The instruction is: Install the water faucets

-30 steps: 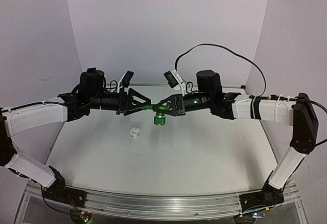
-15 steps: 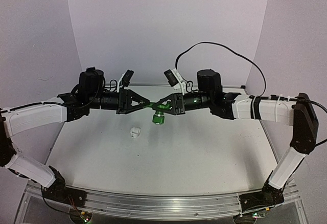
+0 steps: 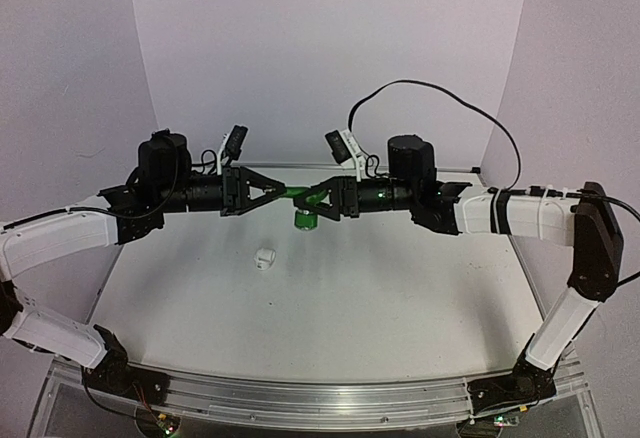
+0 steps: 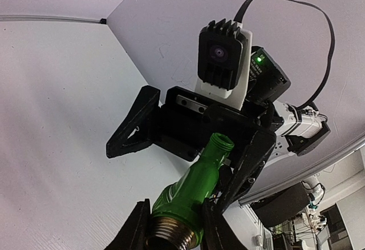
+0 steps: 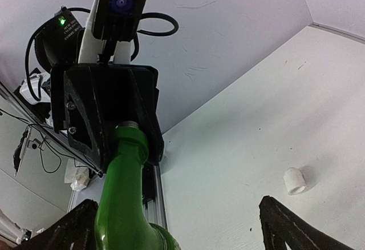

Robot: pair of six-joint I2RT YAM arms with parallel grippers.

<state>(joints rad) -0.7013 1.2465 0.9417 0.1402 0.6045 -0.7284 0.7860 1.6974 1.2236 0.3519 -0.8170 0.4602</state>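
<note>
At the near edge an aluminium rail carries both arm bases. Beyond it, a tiny white blocky plastic fitting lies loose on the white surface, with nothing holding it.

Further back and well above it, the small green plastic tap with an angled stem hangs in mid-air between the two arms. The left tool is clenched on the tap's silvery threaded end. The right tool is released, with its jaws spread wide either side of the stem. Whether one finger touches the green plastic I cannot tell.

The likely trouble is the one-ended hold. The tap juts out from a narrow pinch, so its weight could twist it in the jaws or slip it free onto the surface. The right tool's spread fingers sit so close that a careless withdrawal could knock the stem. The fitting, being loose, could skid away when the tap is pressed against it.

The surface is pale and lightly scuffed. Plain lilac-white walls close it in behind and at both sides, and a black cable loops over the right arm.
</note>
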